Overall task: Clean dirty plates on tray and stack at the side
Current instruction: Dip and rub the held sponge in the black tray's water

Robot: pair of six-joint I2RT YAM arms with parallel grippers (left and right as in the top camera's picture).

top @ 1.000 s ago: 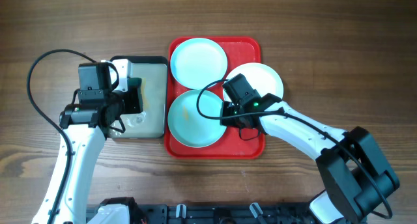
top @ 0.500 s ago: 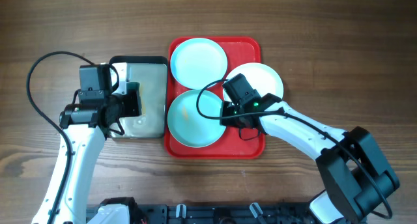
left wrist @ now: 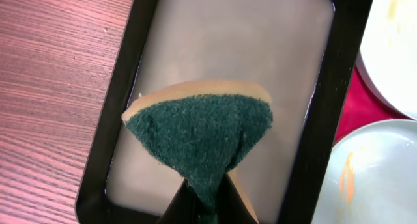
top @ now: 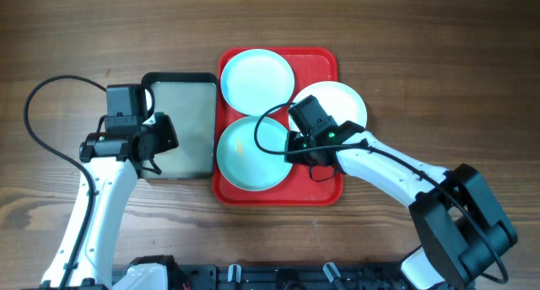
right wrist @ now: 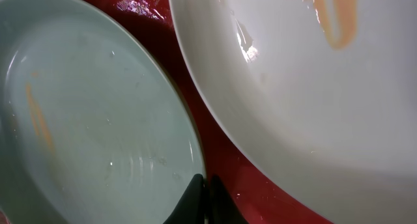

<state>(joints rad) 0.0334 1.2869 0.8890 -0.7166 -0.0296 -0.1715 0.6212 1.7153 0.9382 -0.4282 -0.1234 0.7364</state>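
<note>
The red tray (top: 325,64) holds two mint plates, one at the far end (top: 257,77) and one at the near end (top: 245,155). A white plate (top: 342,100) leans over the tray's right rim. My right gripper (right wrist: 204,193) is shut on the right rim of the near mint plate (right wrist: 85,113), one finger inside it and one over the red tray floor (right wrist: 215,146). Orange streaks mark that plate and the white plate (right wrist: 306,94). My left gripper (left wrist: 207,199) is shut on a green-faced sponge (left wrist: 202,129), which hangs above the basin.
The black-rimmed basin (top: 149,77) of cloudy water stands against the tray's left side. My left arm (top: 97,197) runs along the basin's left and my right arm (top: 396,168) crosses the table right of the tray. Bare wood surrounds both.
My left gripper has drawn back to the left and lowered the sponge a little over the basin, whose water now lies bare. The right gripper and the plates have not moved.
</note>
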